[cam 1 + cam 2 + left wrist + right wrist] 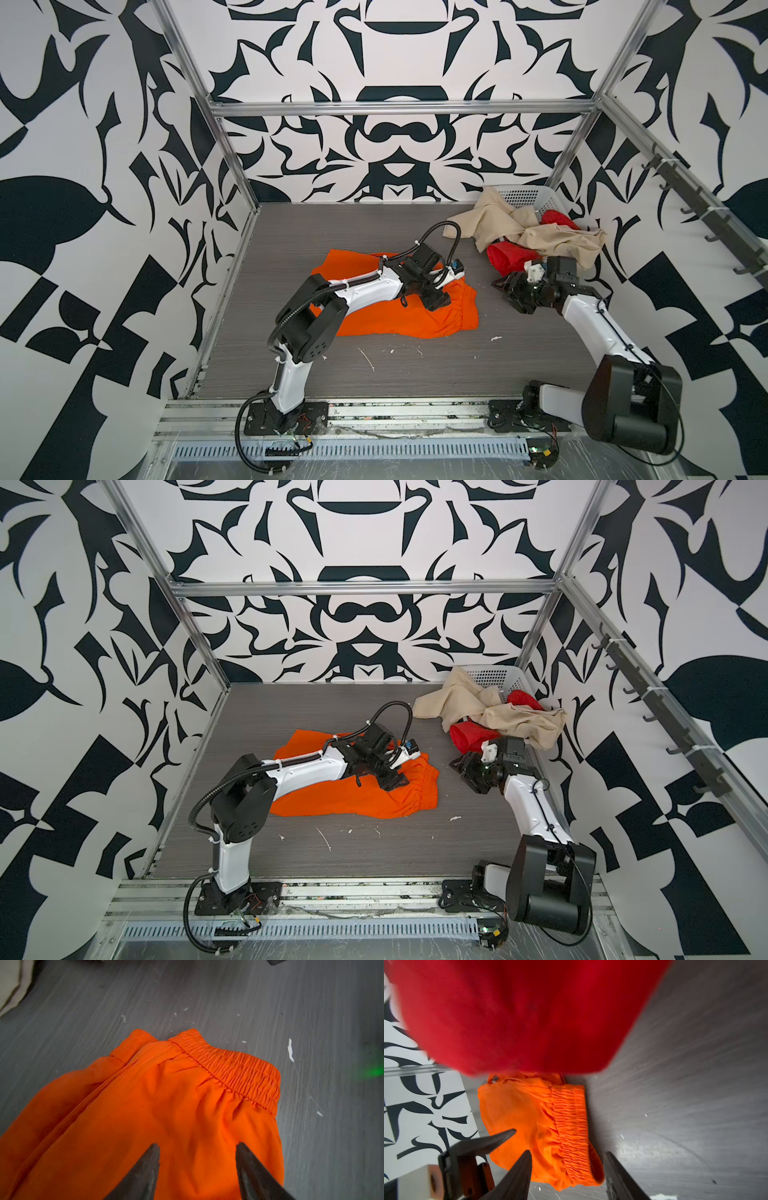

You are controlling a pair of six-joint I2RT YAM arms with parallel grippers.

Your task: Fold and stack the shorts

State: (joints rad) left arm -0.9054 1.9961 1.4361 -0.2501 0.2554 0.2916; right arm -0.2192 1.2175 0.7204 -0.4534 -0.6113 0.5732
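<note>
While the bright orange cloth shorts [415, 322] [374, 802] lie in flat layers at the middle of the grey wood-grain counter [374, 232] [332, 712] in both top views, the left end effector [436, 300] [392, 780] hangs over their right-hand part, close to the gathered elastic waistband. In the left wrist view its two dark fingers [153, 1159] stand well apart. Only orange fabric [166, 1105] shows under them and nothing is pinched between them. Whether the tips touch the cloth I cannot tell.

At centre right of both top views, the right end effector [505, 286] [461, 766] sits low over bare counter, between the orange pair and the heap behind it, and points toward the orange waistband. The right wrist view shows its fingers [523, 1165] spread wide and empty. The orange shorts [519, 1109] lie beyond them, and blurred red cloth [519, 1012] fills the upper part of that frame.

In the upper right of both top views, the beige cloth shorts [498, 216] [457, 696] sprawl crumpled over the front of the white perforated plastic basket [528, 195] [494, 675] and onto the counter. The red textured shorts [507, 255] [469, 735] show as a lump under the beige cloth, just beside the right end effector, with a second red patch inside the basket. Small white scraps [495, 338] dot the counter in front of the orange pair.
</note>
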